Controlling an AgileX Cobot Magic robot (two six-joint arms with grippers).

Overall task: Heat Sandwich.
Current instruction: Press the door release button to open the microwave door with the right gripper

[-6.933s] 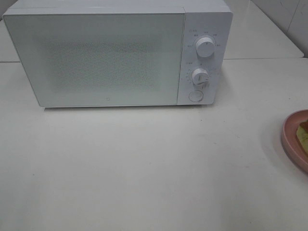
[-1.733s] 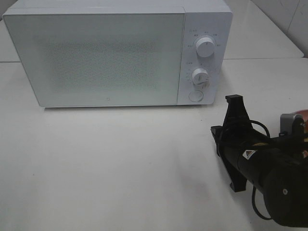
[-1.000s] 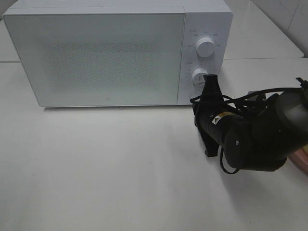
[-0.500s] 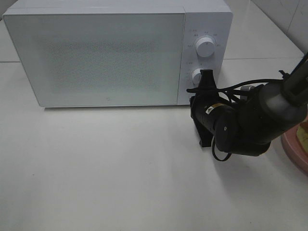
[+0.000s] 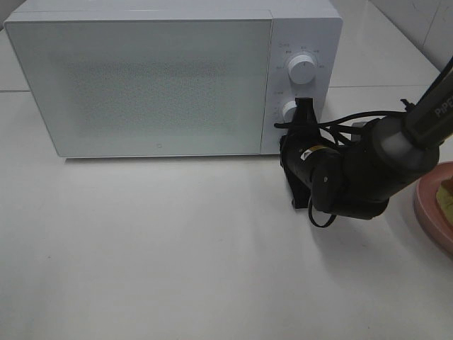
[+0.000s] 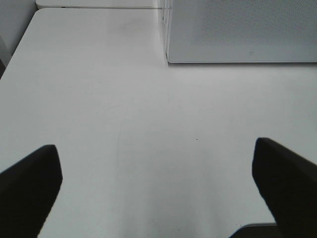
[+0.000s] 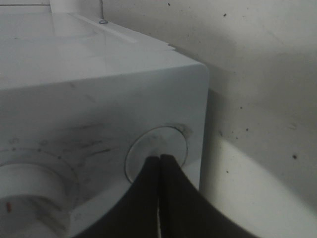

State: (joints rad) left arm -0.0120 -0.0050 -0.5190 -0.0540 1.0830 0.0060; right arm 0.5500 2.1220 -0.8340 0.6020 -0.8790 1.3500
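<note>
1 sandwich (image 5: 446,200), mid-right edge of the high view, lying on 1 pink plate (image 5: 422,212). Only a tan/yellow sliver is in frame, so its long axis and heading can't be told. It sits well apart from the microwave (image 5: 141,78), which fills the upper left, door closed and front facing the lower edge of the frame.

Panel at the microwave's right end: 2 knobs, upper (image 5: 302,69) and lower (image 5: 289,110), plus 1 round button (image 7: 163,144).

2 pincers. Right pincer (image 7: 159,158): fingers pressed together, nothing between them, tips touching the round button. Its arm (image 5: 354,177) comes in from the right, centre-right of frame.

Left pincer (image 6: 154,148): fingers wide apart, holding nothing, above bare desk (image 5: 177,248) near the microwave's front corner.
</note>
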